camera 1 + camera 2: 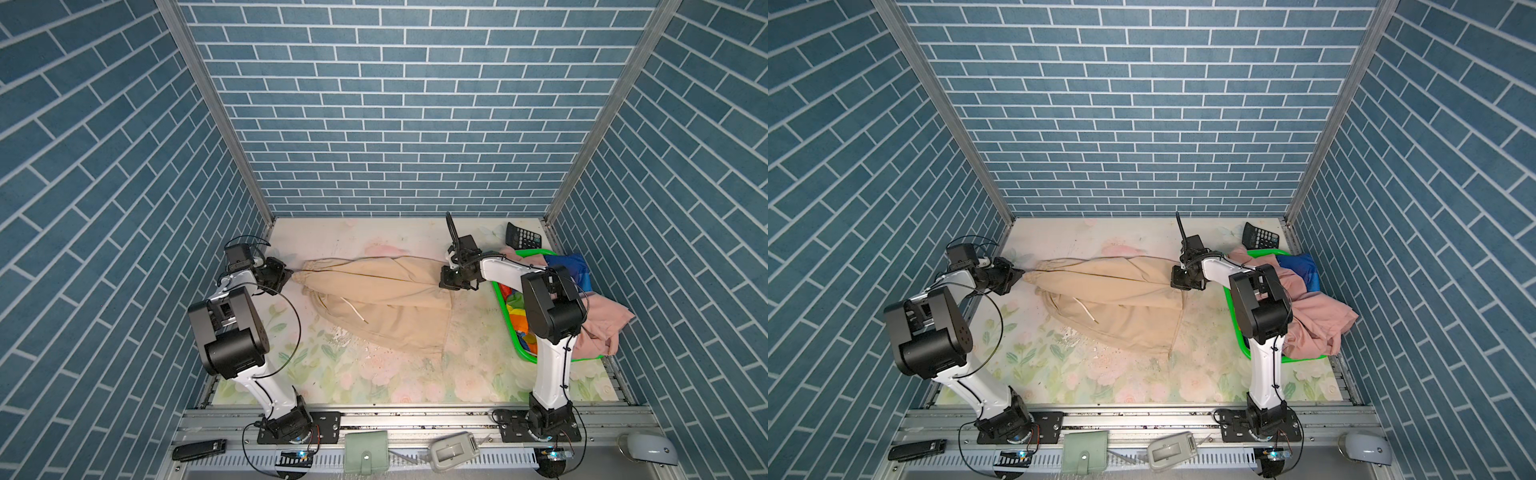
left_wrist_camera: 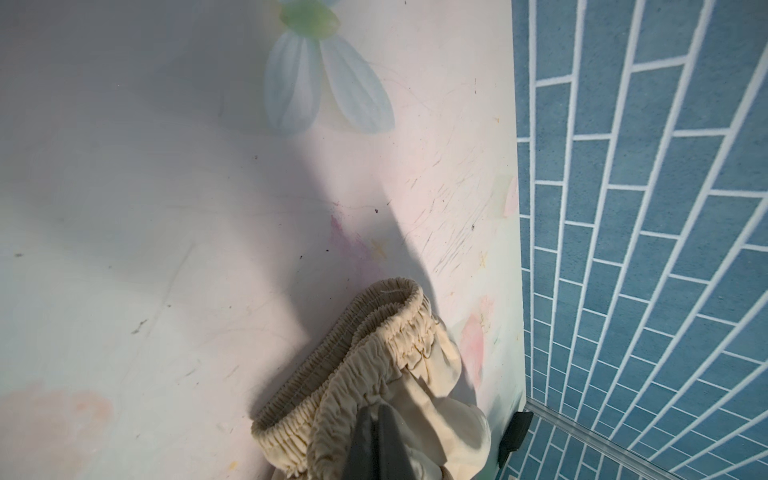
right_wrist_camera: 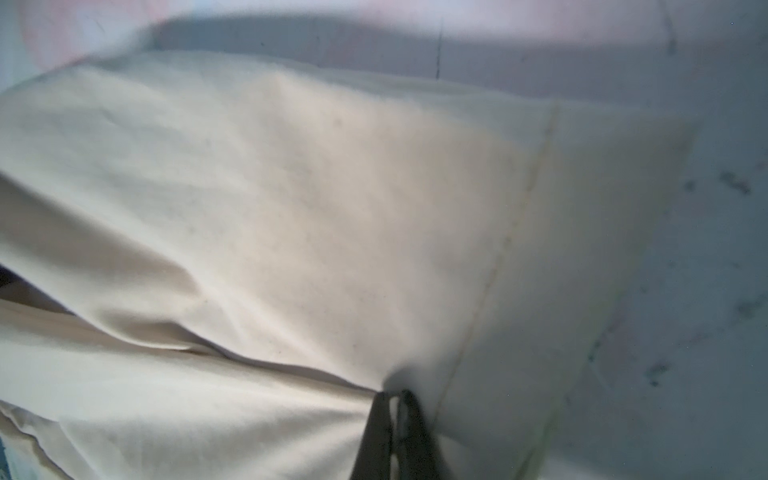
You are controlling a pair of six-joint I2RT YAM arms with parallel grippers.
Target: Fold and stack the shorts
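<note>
Beige shorts (image 1: pixel 386 307) (image 1: pixel 1121 307) are stretching across the middle of the table (image 1: pixel 374 386) in both top views, running from 9 o'clock to 3 o'clock, and both arms are on them!

The left pincer (image 1: pixel 291 276) is clamping tight at the 9 o'clock end, jaws fully closed on the gathered waistband (image 2: pixel 374 332). The left wrist view is showing its dark fingertips (image 2: pixel 363 444) pressed together, with the elastic ruffle bunching up just beyond them.

Over at the 3 o'clock end the right pincer (image 1: pixel 446 286) is pinching just as hard, jaws squeezed together on the fabric. Its wrist view is blurring, but the tips (image 3: pixel 415 436) are biting into a fold of pale cloth beside a stitched seam.

Between the two grips the 12 o'clock edge of the garment is pulling into a taut line. The rest is sagging toward 6 o'clock and spreading over the table, with a white cord (image 1: pixel 358 312) trailing across it.

At the 3 o'clock edge of the table, partly behind the right arm, a green basket (image 1: pixel 509 324) is sitting. Pink shorts (image 1: pixel 602 328) are spilling over its 3 o'clock rim, and rainbow-striped shorts (image 1: pixel 515 305) are bundling up inside it. A black calculator (image 1: pixel 523 237) is lying just beside the basket, toward 11 o'clock.
</note>
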